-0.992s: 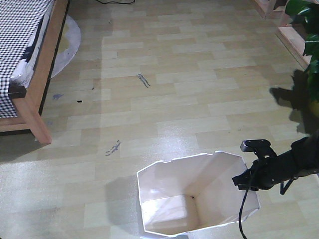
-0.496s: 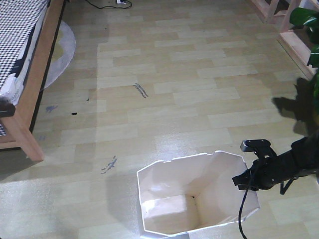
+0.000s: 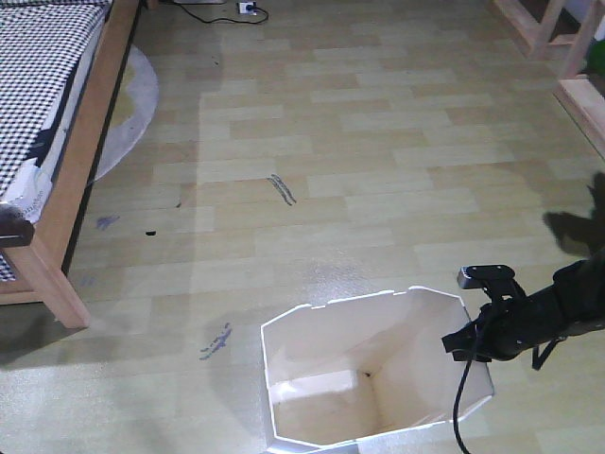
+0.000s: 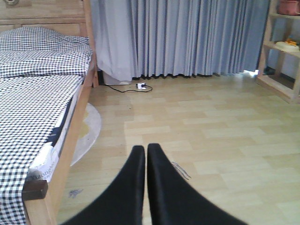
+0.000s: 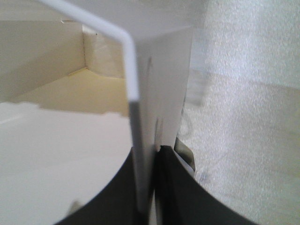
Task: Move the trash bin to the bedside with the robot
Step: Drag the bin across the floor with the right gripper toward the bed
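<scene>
The white open-topped trash bin (image 3: 373,369) hangs at the bottom centre of the front view, above the wooden floor. My right gripper (image 3: 470,342) is shut on its right wall; in the right wrist view the thin white bin wall (image 5: 140,112) is pinched between the black jaws of that gripper (image 5: 149,157). The bed (image 3: 47,123) with a checked sheet and wooden frame is at the left of the front view and also shows in the left wrist view (image 4: 37,103). My left gripper (image 4: 146,151) is shut and empty, pointing over the floor beside the bed.
A round pale rug (image 3: 128,109) lies by the bed. A power strip with a cable (image 4: 139,86) lies near the grey curtains (image 4: 187,37). Wooden shelving (image 4: 281,51) stands at the right. Dark scuff marks (image 3: 282,189) are on the floor.
The whole view has shifted: the bed and floor marks have slid right and down in the frame, and the plant at the right has mostly left view. The bin stays held in the right gripper.
</scene>
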Controlling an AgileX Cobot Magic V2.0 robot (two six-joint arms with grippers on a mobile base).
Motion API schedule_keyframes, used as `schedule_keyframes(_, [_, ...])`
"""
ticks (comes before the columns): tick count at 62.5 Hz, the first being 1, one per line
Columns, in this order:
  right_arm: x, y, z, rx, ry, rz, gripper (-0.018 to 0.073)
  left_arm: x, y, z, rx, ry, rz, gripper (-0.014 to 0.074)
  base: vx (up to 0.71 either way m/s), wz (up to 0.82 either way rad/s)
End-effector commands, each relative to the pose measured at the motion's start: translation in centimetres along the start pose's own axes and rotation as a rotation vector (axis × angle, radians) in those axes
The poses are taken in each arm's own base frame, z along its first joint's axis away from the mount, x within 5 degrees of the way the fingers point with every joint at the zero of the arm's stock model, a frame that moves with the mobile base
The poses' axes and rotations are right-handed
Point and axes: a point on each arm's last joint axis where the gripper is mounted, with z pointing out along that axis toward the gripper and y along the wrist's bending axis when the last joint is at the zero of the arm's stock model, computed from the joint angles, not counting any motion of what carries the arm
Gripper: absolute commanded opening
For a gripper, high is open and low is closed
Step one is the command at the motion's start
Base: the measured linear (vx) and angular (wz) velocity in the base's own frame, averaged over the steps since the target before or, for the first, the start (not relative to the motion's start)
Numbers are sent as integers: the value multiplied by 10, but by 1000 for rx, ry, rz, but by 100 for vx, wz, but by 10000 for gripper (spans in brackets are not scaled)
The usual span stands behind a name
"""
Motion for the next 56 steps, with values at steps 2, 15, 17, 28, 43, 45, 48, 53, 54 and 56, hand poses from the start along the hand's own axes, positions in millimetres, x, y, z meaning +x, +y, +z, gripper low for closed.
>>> schedule_keyframes(2, [-17, 19, -19, -168, -110, -3, -6, -2, 0, 0, 5, -74, -14, -6, 23, 17])
schedule_keyframes(15, [-17, 19, -19, -168, -110, -3, -6, -2, 0, 0, 5, -74, -14, -6, 24, 18])
schedule_keyframes(17, [-17, 19, -19, -168, -110, -3, -6, -2, 0, 0, 5, -74, -14, -6, 24, 20])
schedule_keyframes(28, [-17, 19, -19, -168, -110, -3, -6, -2, 0, 0, 5, -74, -14, -6, 24, 20])
schedule_keyframes(43, [-17, 19, -19, -167, -110, -3, -6, -2, 0, 0, 5, -74, -14, -6, 24, 13])
schedule_keyframes(45, [-17, 19, -19, -167, -110, -3, -6, -2, 0, 0, 5, -74, -14, -6, 24, 7])
schedule_keyframes(48, [-17, 19, -19, -167, -110, -3, -6, -2, 0, 0, 5, -74, -14, -6, 24, 6])
schedule_keyframes(53, [-17, 19, -19, -167, -110, -3, -6, -2, 0, 0, 5, -74, -14, -6, 24, 4])
schedule_keyframes(54, [-17, 19, -19, -167, -110, -3, -6, -2, 0, 0, 5, -74, -14, -6, 24, 3])
schedule_keyframes(56, [-17, 19, -19, -167, -110, -3, -6, -2, 0, 0, 5, -74, -14, -6, 24, 2])
